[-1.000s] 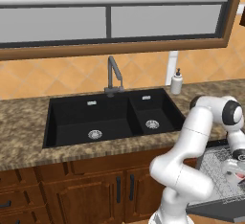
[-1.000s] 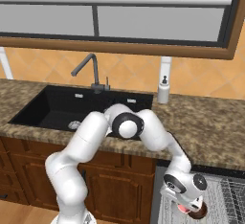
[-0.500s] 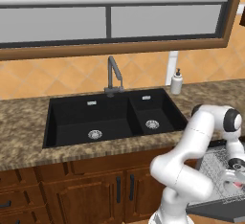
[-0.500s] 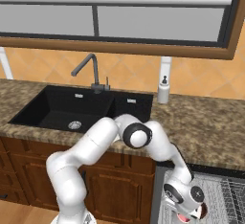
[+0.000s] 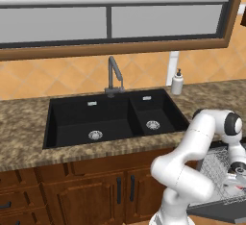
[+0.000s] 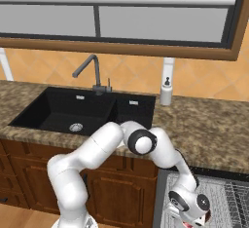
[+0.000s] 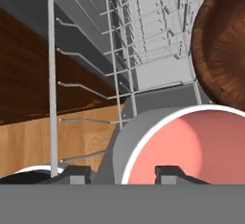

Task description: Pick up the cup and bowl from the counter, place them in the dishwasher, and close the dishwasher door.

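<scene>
Hand view: wire rack [image 7: 143,41] of the dishwasher [image 6: 228,198] at left, cup [image 7: 191,146] lying with its salmon face toward the camera between the jaws, bowl [image 7: 220,46] just beside it at right. Whether the jaws grip the cup cannot be told. Base views: sink [image 5: 115,116], soap dispenser [image 6: 166,93] at the table's [image 6: 204,129] back edge; the arm hides the rack's contents.

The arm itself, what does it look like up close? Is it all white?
Mostly white: the arm is built of smooth, glossy, rounded segments, with round dark caps at its joints. No loose cables or markings show. The gripper ends in two small dark finger tips, blocky and square-edged in the hand view.
</scene>
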Available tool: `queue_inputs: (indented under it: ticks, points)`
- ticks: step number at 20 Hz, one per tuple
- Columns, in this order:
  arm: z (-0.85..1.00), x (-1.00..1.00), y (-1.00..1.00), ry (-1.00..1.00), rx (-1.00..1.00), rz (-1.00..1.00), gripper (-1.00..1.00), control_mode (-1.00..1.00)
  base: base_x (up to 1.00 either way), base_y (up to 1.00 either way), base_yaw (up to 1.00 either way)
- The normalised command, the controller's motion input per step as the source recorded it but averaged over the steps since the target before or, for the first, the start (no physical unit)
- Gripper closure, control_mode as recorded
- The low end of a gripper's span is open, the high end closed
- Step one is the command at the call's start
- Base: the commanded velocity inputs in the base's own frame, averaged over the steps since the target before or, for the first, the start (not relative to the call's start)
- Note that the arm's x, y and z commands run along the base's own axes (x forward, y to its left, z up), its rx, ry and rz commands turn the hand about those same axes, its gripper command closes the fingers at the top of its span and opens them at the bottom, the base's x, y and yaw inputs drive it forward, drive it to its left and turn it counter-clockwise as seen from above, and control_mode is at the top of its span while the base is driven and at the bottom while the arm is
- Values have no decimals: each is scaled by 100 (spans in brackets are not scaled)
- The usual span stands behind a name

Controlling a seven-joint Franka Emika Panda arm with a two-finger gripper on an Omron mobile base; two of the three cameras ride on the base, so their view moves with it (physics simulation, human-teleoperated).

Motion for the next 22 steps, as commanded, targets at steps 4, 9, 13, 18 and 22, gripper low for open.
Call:
queue_inputs:
  ticks: [4,9,13,18,22]
  points:
    - [20,0,0,4,-5,0,-100,-100,0,0,0]
    - [51,0,0,0,-4,0,-100,-100,0,0,0]
    - [57,-9,0,0,-2,0,-100,-100,0,0,0]
    - [33,-84,-20,0,0,0,-100,-100,0,0,0]
    - [36,-97,-12,0,-4,0,-100,-100,0,0,0]
